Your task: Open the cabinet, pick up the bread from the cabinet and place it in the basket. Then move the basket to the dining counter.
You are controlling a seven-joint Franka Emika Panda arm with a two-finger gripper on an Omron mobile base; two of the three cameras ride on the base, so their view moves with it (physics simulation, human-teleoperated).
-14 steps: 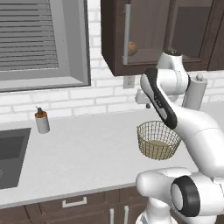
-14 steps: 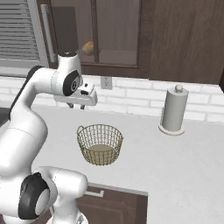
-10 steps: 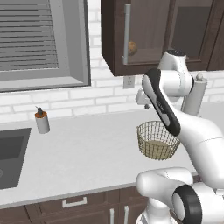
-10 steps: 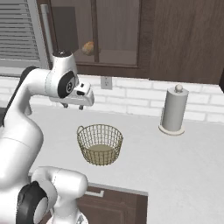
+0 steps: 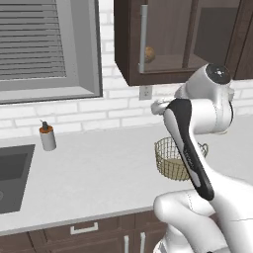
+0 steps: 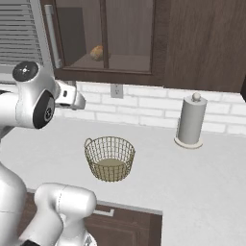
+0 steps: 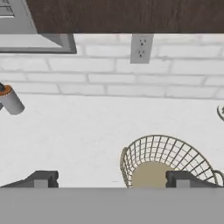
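1. Rising since a moment ago, our two-finger gripper (image 7: 111,179) has climbed from just over the round tan wire-mesh basket (image 6: 110,157) toward the dark brown glass-doored wall cabinet (image 5: 168,44); we judge the door-opening step is only starting.
2. Our jaws stand wide apart with nothing between them.
3. Ahead of and above the jaws, the cabinet door is shut, its long silver bar handle (image 5: 143,38) untouched.
4. Behind the glass, well above the jaws, sits the small golden-brown bread roll (image 6: 97,52).
5. Below the jaws and toward one fingertip, the basket rests empty on the pale grey worktop (image 5: 99,173).
6. A white brick wall with a socket (image 7: 142,48) faces us; a paper-towel holder (image 6: 191,120) stands apart.
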